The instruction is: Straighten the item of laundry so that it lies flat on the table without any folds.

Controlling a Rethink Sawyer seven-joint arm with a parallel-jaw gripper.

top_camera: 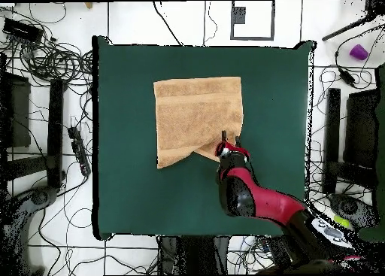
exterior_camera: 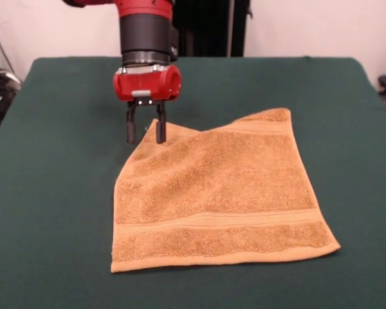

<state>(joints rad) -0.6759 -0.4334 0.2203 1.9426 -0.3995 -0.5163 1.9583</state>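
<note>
One orange towel (exterior_camera: 219, 193) lies near the middle of the green table (exterior_camera: 51, 193), with its far edge folded in. The gripper (exterior_camera: 146, 132) hangs at that folded corner, its two fingers a little apart, holding nothing.

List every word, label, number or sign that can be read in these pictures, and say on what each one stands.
None can be read.
Golden-orange terry towel: no print visible.
Dark green felt table: no markings.
Red and black end effector: a small pale patch, too small to read.
</note>
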